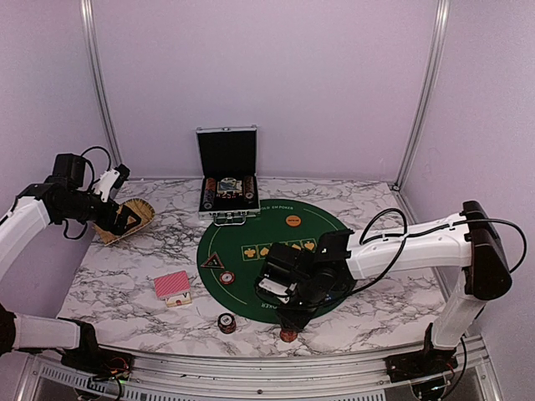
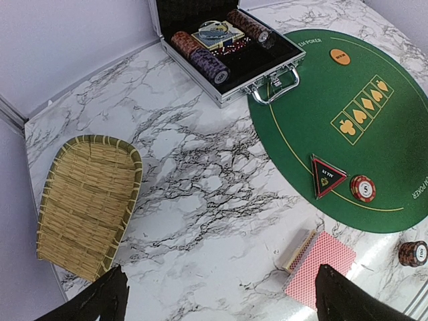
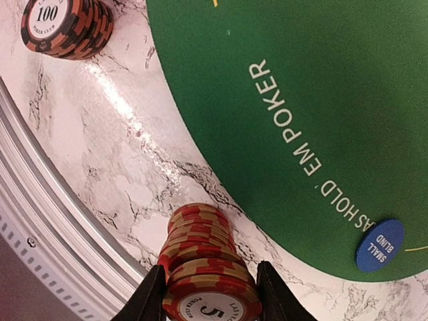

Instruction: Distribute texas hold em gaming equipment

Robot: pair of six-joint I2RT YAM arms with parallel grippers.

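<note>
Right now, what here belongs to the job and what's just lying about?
Job: red-backed cards, red striped chip stack at right hand, red striped chip beside black triangular marker, dark chip stack marked 100, orange disc, blue disc, silver-edged black case.
Lying about: woven tan tray.

The table [image 1: 125, 284] is white marble with black veins, the round mat [image 1: 242, 236] green with yellow suit signs, the near chip stack [image 3: 204, 267] red and tan striped, the cards [image 1: 171, 284] red-backed, beside a blue disc [image 3: 379, 245] and a far orange disc [image 1: 292, 220].

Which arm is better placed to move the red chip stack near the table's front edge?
Right. Its jaws clasp the red chip stack; the left arm's open jaws hang away above the woven tray.
</note>
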